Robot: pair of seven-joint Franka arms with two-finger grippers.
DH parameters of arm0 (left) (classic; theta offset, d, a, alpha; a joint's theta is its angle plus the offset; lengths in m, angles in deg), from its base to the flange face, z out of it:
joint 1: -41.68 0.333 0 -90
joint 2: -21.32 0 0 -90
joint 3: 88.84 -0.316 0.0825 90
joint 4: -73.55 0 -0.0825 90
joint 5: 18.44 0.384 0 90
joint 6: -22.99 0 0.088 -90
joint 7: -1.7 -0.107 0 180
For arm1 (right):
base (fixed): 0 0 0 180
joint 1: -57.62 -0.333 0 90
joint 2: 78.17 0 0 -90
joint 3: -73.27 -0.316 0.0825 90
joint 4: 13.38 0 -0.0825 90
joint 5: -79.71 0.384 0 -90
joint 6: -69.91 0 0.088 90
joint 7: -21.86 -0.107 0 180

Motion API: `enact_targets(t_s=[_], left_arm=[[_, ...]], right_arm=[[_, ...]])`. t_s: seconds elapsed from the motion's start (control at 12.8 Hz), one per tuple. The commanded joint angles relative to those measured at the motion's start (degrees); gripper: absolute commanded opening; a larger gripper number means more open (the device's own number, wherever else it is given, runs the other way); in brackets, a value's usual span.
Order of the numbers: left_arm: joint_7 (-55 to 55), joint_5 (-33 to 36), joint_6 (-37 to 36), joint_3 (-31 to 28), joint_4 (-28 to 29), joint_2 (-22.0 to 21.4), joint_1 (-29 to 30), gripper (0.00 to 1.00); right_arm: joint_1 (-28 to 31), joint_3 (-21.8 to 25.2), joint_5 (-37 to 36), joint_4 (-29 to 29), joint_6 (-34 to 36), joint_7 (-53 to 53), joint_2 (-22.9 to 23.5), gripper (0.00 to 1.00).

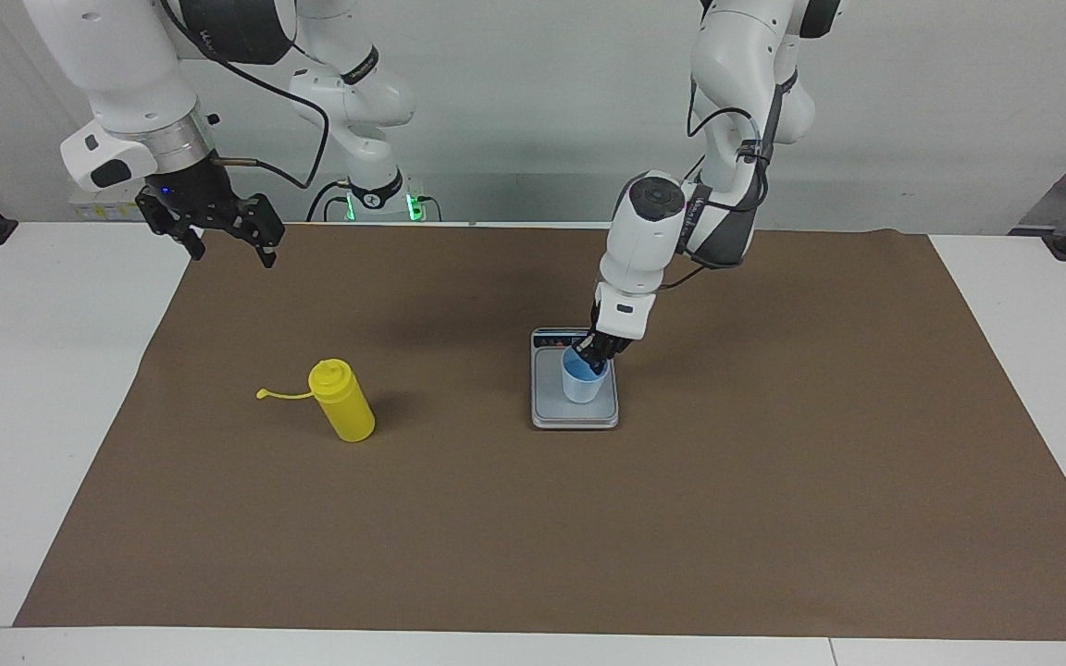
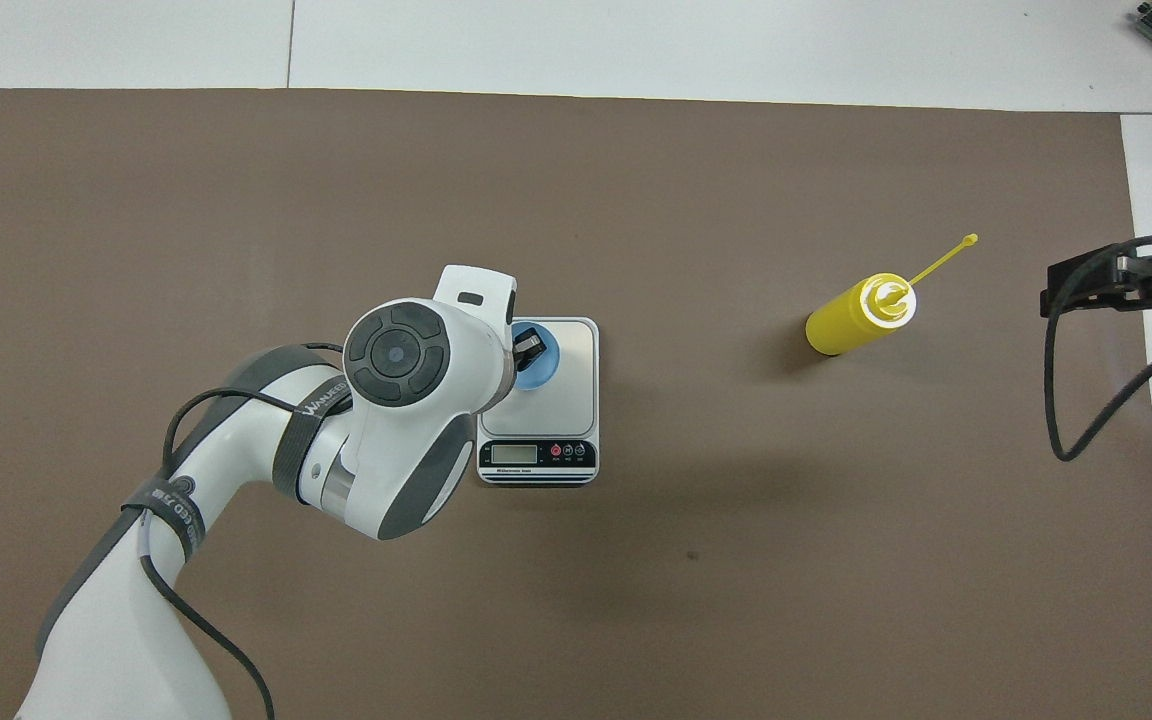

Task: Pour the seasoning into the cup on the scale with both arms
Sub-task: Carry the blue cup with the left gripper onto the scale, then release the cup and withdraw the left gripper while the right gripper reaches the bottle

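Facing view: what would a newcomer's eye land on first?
The left pincer shut on the rim of the small light-blue plastic cup, which stands on the flat silver-grey scale. Next, the bright yellow squeeze bottle toward the right arm's end, with the right pincer waiting open above the table.

the room is bright and evenly lit from above. my shadows on the brown mat [image 1: 533,518] are soft and faint: a dim smudge lies on the mat nearer to me than the scale [image 1: 575,413], and the yellow bottle [image 1: 341,400] drops a short dark patch right beside its base. the scale's plate gives a pale sheen, no hard glare. both views are sharp around the scale, with no blur and straight mat edges.
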Motion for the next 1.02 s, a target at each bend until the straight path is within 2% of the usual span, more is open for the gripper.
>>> enact_targets(t_s=[0.0, 0.16, 0.39, 0.47, 0.94], left_arm=[[0.4, -0.7, 0.4, -1.0, 0.8, -0.2, -1.1, 0.26], [0.2, -0.6, -0.4, -1.0, 0.1, -0.2, -0.9, 0.35], [-0.1, -0.3, -8.9, -1.0, -5.1, -0.5, -0.1, 0.37], [-0.2, -0.3, -11.7, -1.3, -7.0, -0.7, 0.1, 0.37], [-0.9, -0.4, -27.4, -0.9, -19.4, -0.9, 4.8, 0.36]], right_arm=[[0.7, -0.4, 0.7, 0.2, 0.9, -0.5, -0.2, 1.0], [0.7, -0.5, 0.7, 0.3, 0.8, -0.2, -0.2, 1.0], [1.2, -0.2, 0.9, 3.5, -1.7, 5.7, -1.4, 1.0], [2.4, -0.3, 1.1, 5.5, -3.4, 9.4, -2.3, 1.0], [10.6, -0.1, 15.4, 23.3, -20.3, 37.5, -9.0, 1.0]])
